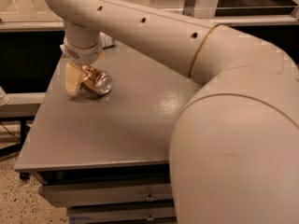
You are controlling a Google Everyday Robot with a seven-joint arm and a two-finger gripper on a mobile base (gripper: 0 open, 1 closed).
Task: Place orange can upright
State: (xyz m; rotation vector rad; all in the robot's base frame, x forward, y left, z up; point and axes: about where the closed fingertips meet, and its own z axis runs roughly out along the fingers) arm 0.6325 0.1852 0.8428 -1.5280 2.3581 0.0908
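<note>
Orange can (96, 80) sideways against hand (76, 80)

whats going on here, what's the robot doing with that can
The robot's arm reaches across the grey table, and its gripper is down at the orange can near the table's far left corner. The can lies on its side, its silver end turned toward the right front. It is not yet upright, so the placing is not done. The gripper does not yet have a firm hold on the can.
</note>
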